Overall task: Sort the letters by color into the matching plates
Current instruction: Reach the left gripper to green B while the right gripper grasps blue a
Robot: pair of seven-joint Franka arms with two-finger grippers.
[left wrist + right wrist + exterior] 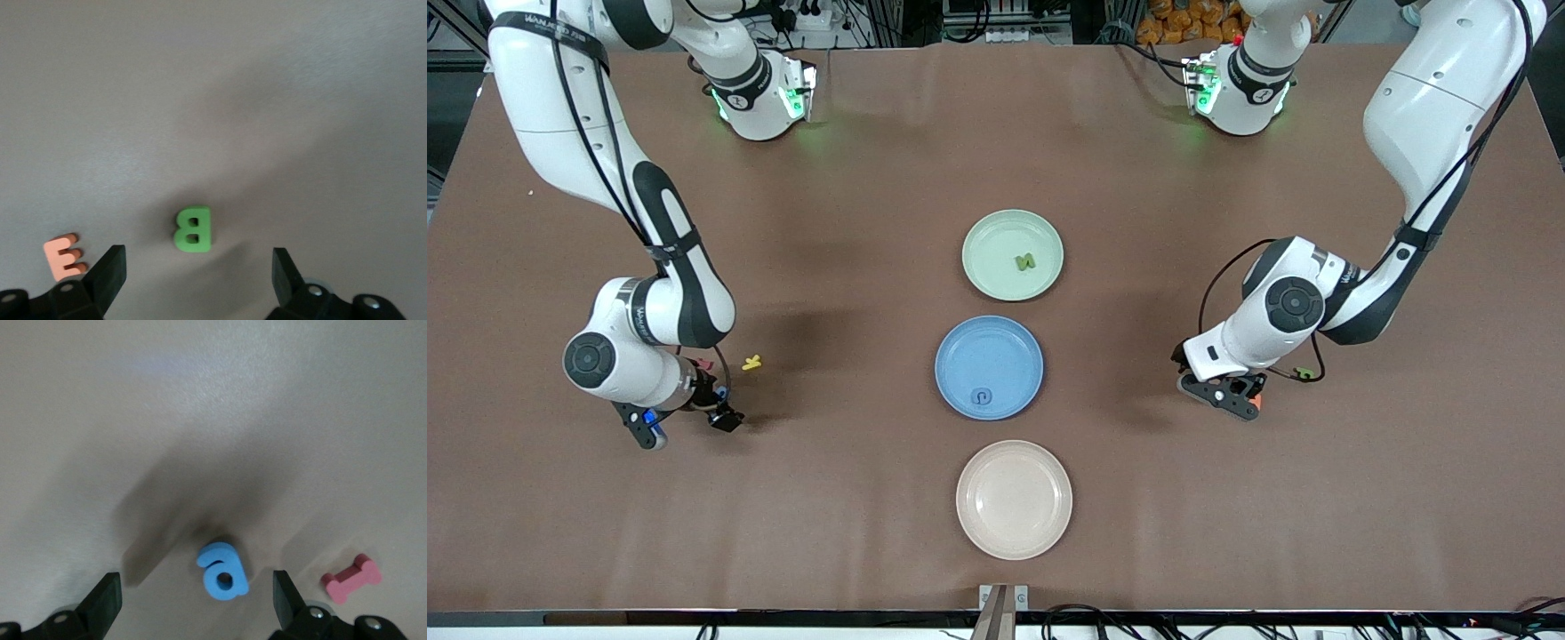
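A pale green plate (983,233) holds one green letter (1024,262). Nearer the camera, the blue plate (960,351) holds one blue letter (982,397). My left gripper (1238,394) (198,273) hangs open low over the table toward the left arm's end. A green letter B (193,230) lies flat just ahead of the gap between its fingers, untouched. At the right arm's end, my right gripper (685,422) (193,593) is open over a blue letter a (223,571), which lies flat between the fingers' lines and is not gripped.
A beige plate (1014,533) sits nearest the camera, in line with the other two. An orange letter E (65,257) lies beside one left finger. A pink letter (351,577) lies beside the right gripper, and a yellow letter (751,363) is close by.
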